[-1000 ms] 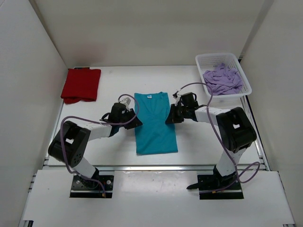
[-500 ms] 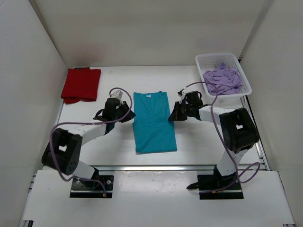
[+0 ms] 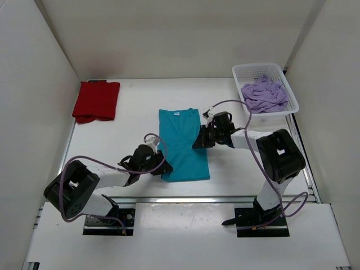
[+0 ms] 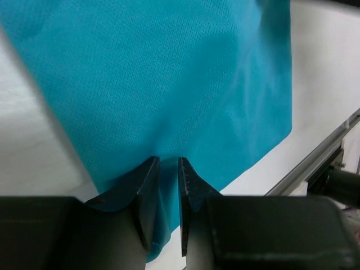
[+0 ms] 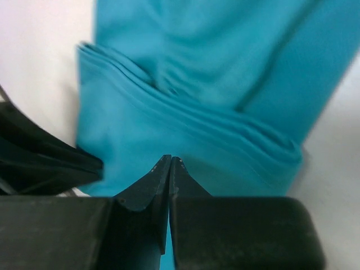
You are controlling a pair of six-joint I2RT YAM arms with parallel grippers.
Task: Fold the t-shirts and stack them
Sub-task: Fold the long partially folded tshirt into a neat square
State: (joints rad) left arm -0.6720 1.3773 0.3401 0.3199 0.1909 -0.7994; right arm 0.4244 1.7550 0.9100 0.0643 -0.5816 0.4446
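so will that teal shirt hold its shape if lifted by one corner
Probably not: the teal t-shirt is thin knit cloth, rippled beside the right gripper, so it likely sags and unfolds. It looks light; the left gripper at its corner should lift it.

White tabletop [image 3: 140, 95] is seen mid-frame, boxed in by plain white walls: back wall [image 3: 180, 39] at top, side panels at L [image 3: 28, 112] & R [image 3: 334, 112]. An alum. rail [image 3: 185, 198] is run along its near edge, w/ a white board [image 3: 180, 236] across the bottom. Light is even; shadows are faint.
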